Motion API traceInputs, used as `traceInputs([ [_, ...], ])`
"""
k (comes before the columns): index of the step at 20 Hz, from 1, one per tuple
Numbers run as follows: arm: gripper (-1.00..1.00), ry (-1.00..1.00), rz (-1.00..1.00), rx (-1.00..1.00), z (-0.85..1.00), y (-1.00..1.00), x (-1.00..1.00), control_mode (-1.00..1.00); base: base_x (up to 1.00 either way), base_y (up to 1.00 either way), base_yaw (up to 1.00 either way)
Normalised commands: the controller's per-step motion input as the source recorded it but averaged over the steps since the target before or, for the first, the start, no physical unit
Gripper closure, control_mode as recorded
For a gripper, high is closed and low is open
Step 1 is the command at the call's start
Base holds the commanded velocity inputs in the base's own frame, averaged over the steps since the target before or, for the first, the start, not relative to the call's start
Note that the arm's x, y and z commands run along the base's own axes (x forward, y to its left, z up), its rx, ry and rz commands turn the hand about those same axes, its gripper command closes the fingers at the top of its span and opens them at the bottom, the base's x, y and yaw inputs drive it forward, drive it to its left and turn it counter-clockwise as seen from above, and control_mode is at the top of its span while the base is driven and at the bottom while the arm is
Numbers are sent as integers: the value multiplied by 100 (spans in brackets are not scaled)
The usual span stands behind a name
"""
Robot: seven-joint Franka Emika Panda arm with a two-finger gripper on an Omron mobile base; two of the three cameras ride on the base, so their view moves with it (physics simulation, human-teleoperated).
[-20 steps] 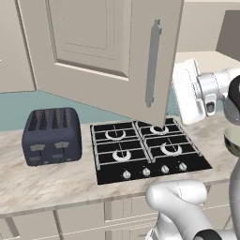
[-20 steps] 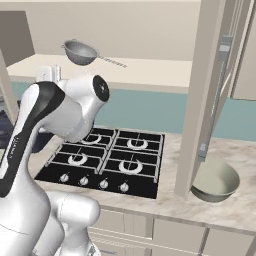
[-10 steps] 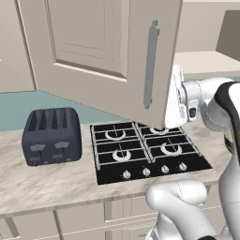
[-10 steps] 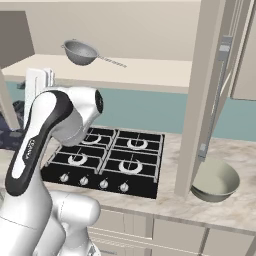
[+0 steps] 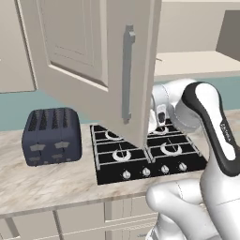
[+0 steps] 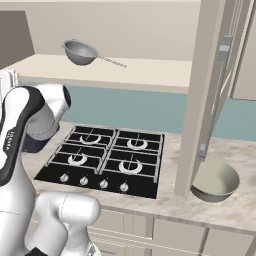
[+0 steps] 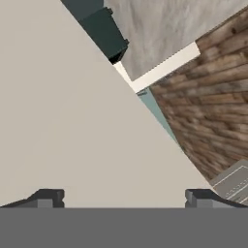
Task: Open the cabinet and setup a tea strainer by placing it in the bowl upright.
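The cabinet [image 5: 70, 47] stands open, its left door swung far out over the stove with the silver bar handle [image 5: 126, 75] facing me. On its shelf [image 6: 155, 75] lies the tea strainer [image 6: 80, 52], mesh cup opening upward and wire handle pointing right. The bowl [image 6: 216, 179] rests on the counter at the right, beside the foot of the right door [image 6: 205, 100], which is seen edge-on. My hand [image 5: 160, 112] sits just behind the left door's free edge. In the hand view my gripper [image 7: 123, 199] is open and empty, its fingertips [image 7: 48, 197] wide apart against the door's beige face.
A dark blue toaster [image 5: 51, 136] stands on the marble counter [image 5: 47, 183] left of the black four-burner stove [image 6: 105, 155]. Plain drawer fronts [image 5: 79, 218] run below the counter. Wooden floor [image 7: 213, 97] shows past the door in the hand view.
The left door has swung further open, toward the left. My hand has moved left and lower, from beside the door to just behind its edge. The gripper has stayed open.
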Motion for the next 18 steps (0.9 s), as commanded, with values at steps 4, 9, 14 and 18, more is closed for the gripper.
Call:
traceInputs([
  [4, -100, 0, 6, -13, 0, 100, -12, -100, 0, 0, 0],
  [9, -100, 0, 4, -15, 0, 100, -3, -100, 0, 0, 0],
  [14, -100, 0, 4, -13, 0, 99, 0, -100, 0, 0, 0],
  [18, -100, 0, 1, -9, 0, 87, 0, -100, 0, 0, 0],
])
